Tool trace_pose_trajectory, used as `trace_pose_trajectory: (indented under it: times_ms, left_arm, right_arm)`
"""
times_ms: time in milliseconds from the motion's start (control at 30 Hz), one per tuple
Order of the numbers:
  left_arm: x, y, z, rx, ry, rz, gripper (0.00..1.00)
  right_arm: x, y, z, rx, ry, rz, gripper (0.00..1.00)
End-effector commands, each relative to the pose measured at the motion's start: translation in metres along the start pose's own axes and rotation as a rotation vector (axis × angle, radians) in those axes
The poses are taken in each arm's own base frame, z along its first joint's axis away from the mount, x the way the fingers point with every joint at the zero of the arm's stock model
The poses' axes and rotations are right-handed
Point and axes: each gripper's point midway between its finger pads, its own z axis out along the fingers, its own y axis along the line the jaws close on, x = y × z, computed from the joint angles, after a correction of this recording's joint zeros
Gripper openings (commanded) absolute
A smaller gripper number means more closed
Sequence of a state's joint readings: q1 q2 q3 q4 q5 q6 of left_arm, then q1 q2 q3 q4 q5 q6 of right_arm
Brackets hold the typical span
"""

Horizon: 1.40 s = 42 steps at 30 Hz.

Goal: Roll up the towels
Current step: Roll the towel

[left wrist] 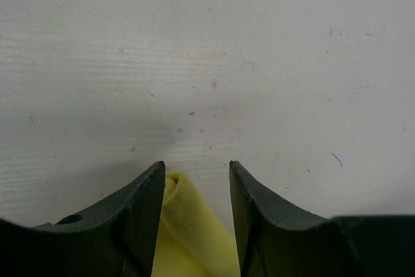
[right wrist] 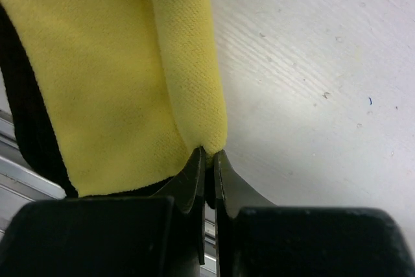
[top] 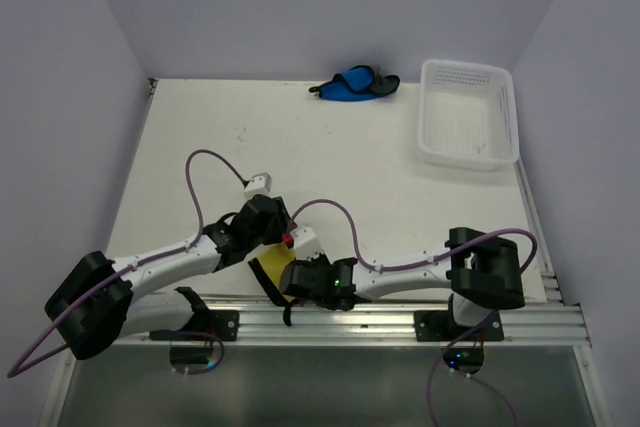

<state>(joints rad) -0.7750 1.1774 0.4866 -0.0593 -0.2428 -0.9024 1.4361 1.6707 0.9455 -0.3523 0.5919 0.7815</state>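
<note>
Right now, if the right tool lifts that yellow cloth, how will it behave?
Probably floppy: the bright yellow soft cloth bends into a rounded fold where the right tool pinches it. Likely light, being thin. Its textured weave should resist slipping.

Nubby matt cloth on yellow towel (right wrist: 110,63); table (left wrist: 207,63) matt, grainy white wood

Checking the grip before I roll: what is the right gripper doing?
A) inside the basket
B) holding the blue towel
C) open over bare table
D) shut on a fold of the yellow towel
D: the right wrist view shows the right gripper pinched shut on a fold of the yellow towel; the blue towel lies near the basket.
</note>
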Motion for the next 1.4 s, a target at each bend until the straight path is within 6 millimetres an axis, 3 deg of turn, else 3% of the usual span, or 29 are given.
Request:
trace_pose_trajectory:
  times_ms: [0, 467, 767, 1167, 1367]
  left_arm:
    - [-0.012, -0.012, -0.003, 0.059, -0.029, -0.012, 0.49]
    - [-0.006, -0.011, -0.004, 0.085, -0.016, -0.040, 0.49]
    - [-0.009, 0.001, -0.005, 0.038, -0.026, -0.033, 0.49]
    - [-0.039, 0.015, -0.019, 0.021, -0.088, -0.041, 0.50]
    - [-0.048, 0.014, -0.020, 0.025, -0.104, -0.041, 0.50]
  right_arm:
    - [-0.014, 0.004, -0.004, 0.044, -0.063, -0.070, 0.00]
    - [-0.020, 0.023, -0.013, 0.164, -0.129, -0.205, 0.00]
    - [-0.021, 0.022, -0.012, 0.286, -0.131, -0.269, 0.00]
    - [-0.024, 0.024, -0.010, 0.393, -0.139, -0.412, 0.00]
    - [-0.033, 0.012, -0.006, 0.448, -0.142, -0.498, 0.00]
